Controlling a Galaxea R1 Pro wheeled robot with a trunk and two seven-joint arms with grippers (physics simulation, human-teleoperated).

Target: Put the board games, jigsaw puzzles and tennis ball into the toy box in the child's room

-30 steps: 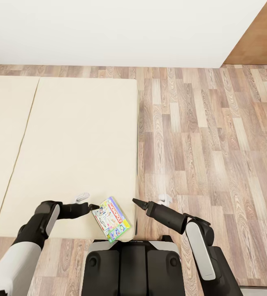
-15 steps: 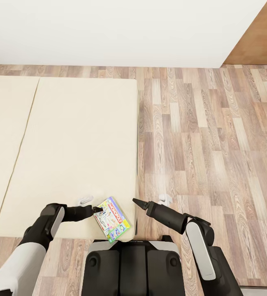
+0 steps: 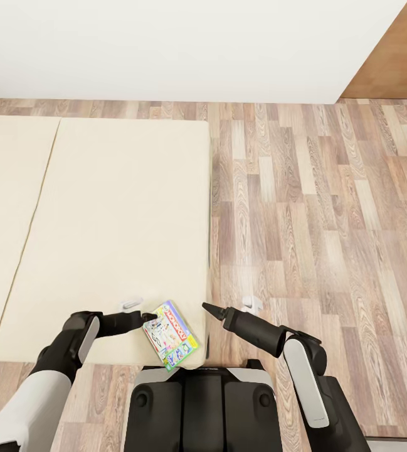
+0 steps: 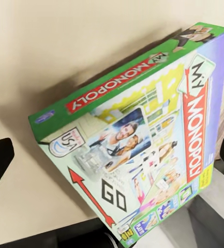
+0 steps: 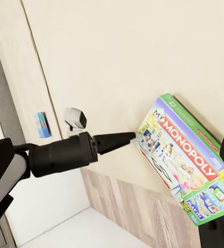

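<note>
1. The left gripper (image 3: 148,317) lies low over the bed (image 3: 103,220) with its tips at the game (image 3: 170,334), at the box's short edge. In the left wrist view the two fingers stand wide apart on either side of the box, so the jaws are released and clamp nothing.
2. The game is a flat Monopoly box, green-edged with a red logo, lying face up at the bed's near right corner, skewed to the bed's edges. One corner seems to reach just past the near edge.
3. It looks like stiff, light card with a glossy lid, so it will likely slide on the mattress if pushed instead of pinched. A grip across the thin edge, top and bottom faces between the pads, seems safest. Squeezing hard could dent the lid.
4. The left arm reaches out from the shoulder, elbow bent, forearm nearly level and pointing toward the box.
5. The right gripper (image 3: 206,307) hovers beside the bed's right edge over the floor (image 3: 316,207), pointing at the game, well clear of it. Its tips stand wide apart with nothing between them.
</note>
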